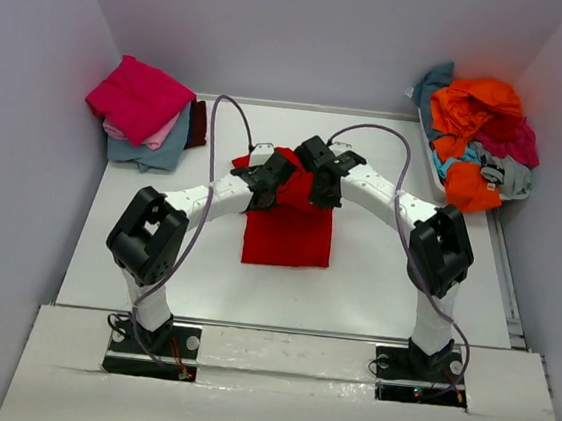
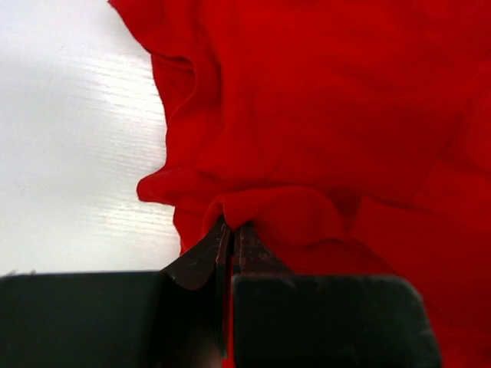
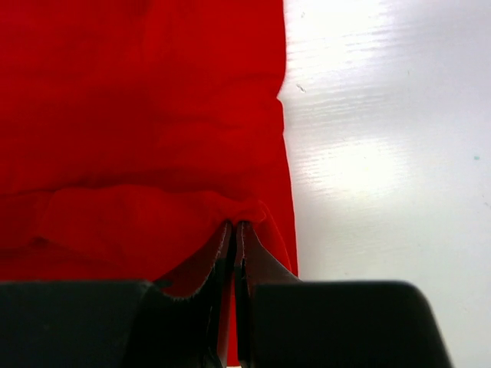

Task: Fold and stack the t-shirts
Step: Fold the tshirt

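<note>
A bright red t-shirt [image 1: 289,233] lies partly folded in the middle of the white table. My left gripper [image 1: 261,194] is shut on a bunched fold of it near its left edge; the left wrist view shows the red cloth [image 2: 322,138] pinched between the closed jaws [image 2: 232,228]. My right gripper [image 1: 323,193] is shut on the shirt's right edge; the right wrist view shows the cloth [image 3: 138,138] pinched at the jaw tips [image 3: 234,225]. Both grippers hold the shirt's far part over its near part.
A stack of folded shirts [image 1: 145,114], magenta on top over pale pink, grey-blue and maroon, sits at the back left. A white bin [image 1: 424,145] at the back right holds a heap of orange, magenta, teal and grey shirts [image 1: 480,131]. Grey walls close in both sides.
</note>
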Controlling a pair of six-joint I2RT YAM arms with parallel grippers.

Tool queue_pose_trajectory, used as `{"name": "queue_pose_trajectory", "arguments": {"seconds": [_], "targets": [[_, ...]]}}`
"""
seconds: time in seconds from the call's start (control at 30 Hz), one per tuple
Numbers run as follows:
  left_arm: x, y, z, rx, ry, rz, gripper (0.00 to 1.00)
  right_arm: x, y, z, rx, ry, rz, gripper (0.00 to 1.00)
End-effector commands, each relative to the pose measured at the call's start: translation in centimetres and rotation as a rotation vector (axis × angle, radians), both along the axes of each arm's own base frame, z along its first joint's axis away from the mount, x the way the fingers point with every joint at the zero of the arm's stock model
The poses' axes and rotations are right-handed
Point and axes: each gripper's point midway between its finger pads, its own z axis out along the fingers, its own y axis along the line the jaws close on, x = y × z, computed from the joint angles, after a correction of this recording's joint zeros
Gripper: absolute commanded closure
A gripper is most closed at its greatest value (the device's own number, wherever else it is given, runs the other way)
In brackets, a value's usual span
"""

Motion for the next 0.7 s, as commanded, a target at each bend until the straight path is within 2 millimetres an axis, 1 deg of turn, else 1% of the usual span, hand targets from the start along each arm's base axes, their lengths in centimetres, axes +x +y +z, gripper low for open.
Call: {"name": "queue_pose_trajectory", "arguments": {"seconds": [0.0,0.07,0.13,0.17,0.27,0.37,0.4,0.53,0.63,0.67], "targets": [[2.2,-0.7,2.0,-0.013,-0.051,0.005,0.94,2.3,1.0,1.2,0.032,-0.049,0.016,0.92],[2.4,-0.8,1.8,-0.007,-0.046,0.006,0.94,2.8,0.9,0.8,0.027,-0.043,0.014,0.92],[2.8,-0.6,1.9,-0.007,-0.047,0.014,0.94,3.0,1.2,0.8,0.03,-0.043,0.022,0.92],[2.9,-0.7,2.0,-0.008,-0.048,0.014,0.94,3.3,0.9,0.6,0.029,-0.041,0.015,0.92],[3.3,-0.4,2.0,-0.004,-0.049,0.023,0.94,3.3,1.1,0.0,0.025,-0.028,0.02,0.92],[3.1,-0.2,1.9,0.0,-0.044,0.028,0.94,3.2,1.1,-0.6,0.025,-0.018,0.023,0.92],[3.0,-0.1,1.7,0.003,-0.043,0.031,0.94,3.4,0.7,-0.8,0.023,-0.016,0.014,0.92],[2.6,0.7,0.8,0.009,-0.027,0.048,0.94,3.2,0.6,-1.7,0.015,-0.003,0.014,0.92],[2.4,0.9,0.3,0.014,-0.018,0.057,0.94,3.6,0.4,-2.1,0.013,-0.002,0.007,0.9],[2.5,1.3,0.1,0.018,-0.013,0.066,0.94,3.6,0.4,-2.2,0.011,0.0,0.007,0.89]]}}
